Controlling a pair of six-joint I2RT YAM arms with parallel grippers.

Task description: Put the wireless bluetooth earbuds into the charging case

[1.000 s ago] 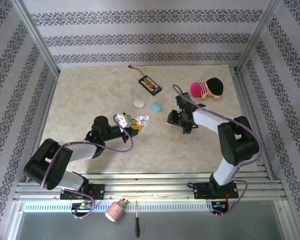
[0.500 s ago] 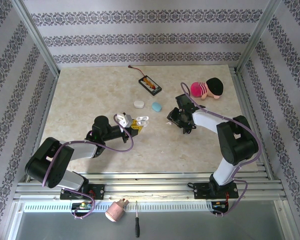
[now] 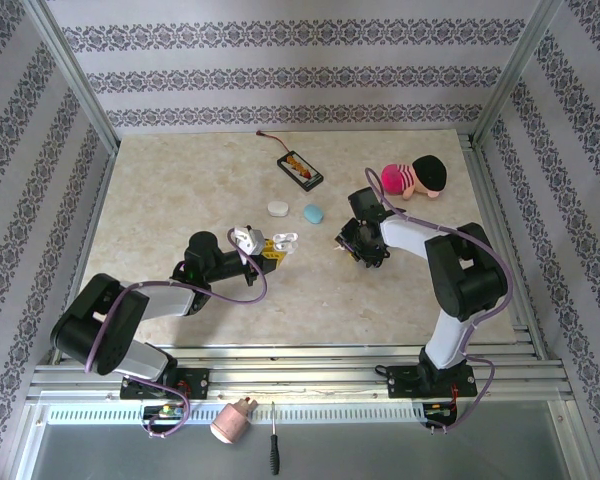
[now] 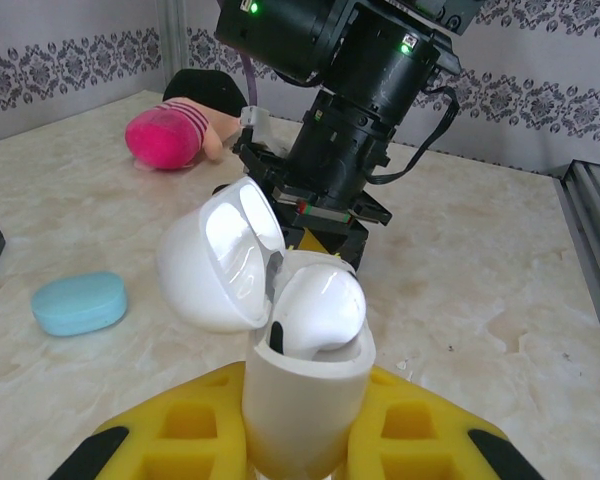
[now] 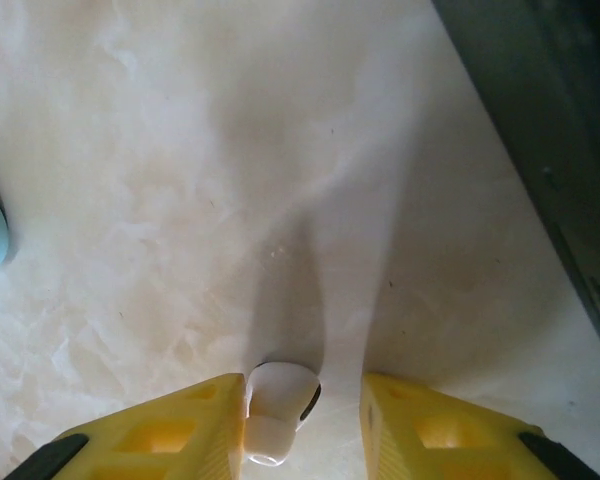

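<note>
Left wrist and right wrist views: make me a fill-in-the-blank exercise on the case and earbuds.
The left gripper holds the white charging case with its lid ____.
On the table, beside the closed white case, lies another closed case, light ____.
The loose earbud between the right gripper jaws rests on the ____.
The seated earbud is ____ in colour.
Missing words: open; blue; table; white.

On the top view, the left third of the table (image 3: 150, 190) and the wide band across the lower middle, between the two arms, lie bare. The centre is crowded: a white case (image 3: 278, 208) and a light-blue case (image 3: 313, 212) sit side by side just above the narrow gap between the left gripper (image 3: 270, 251), clamped on the open charging case (image 3: 286, 240), and the right gripper (image 3: 346, 244). A black device (image 3: 300, 168) at upper centre and a plush toy (image 3: 415, 178) at upper right stand along the far side.
</note>
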